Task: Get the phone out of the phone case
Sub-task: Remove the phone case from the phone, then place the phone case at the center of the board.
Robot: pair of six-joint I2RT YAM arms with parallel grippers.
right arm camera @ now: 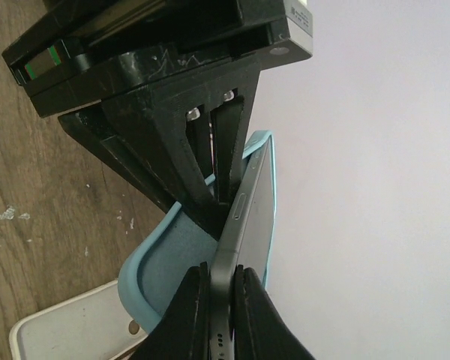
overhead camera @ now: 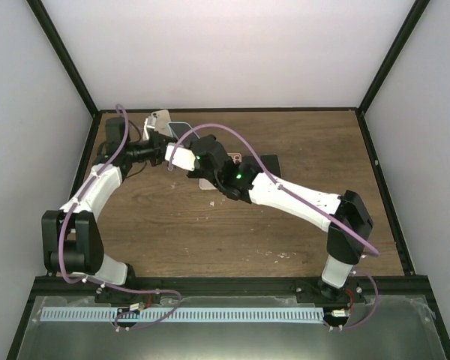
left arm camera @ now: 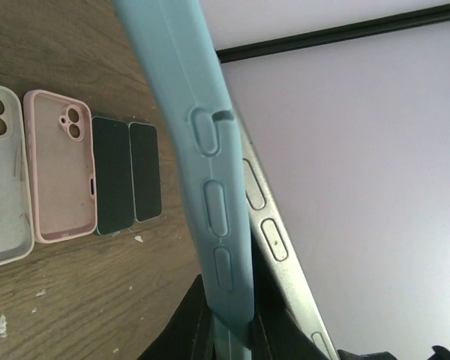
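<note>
Nearest the lens, the right gripper [right arm camera: 219,319] is pinched shut on one end of the dark phone [right arm camera: 249,217], ready to draw it clear. Opposite it, the left gripper [left arm camera: 229,334] is clamped tight on the rim of the blue case [left arm camera: 202,150], steadying it above the table [left arm camera: 135,300]. The phone leans out of the case along one long side; its far end looks seated, though I can't see that well. A pink case [left arm camera: 60,172] and a white case [left arm camera: 4,187] lie flat below, out of the way
</note>
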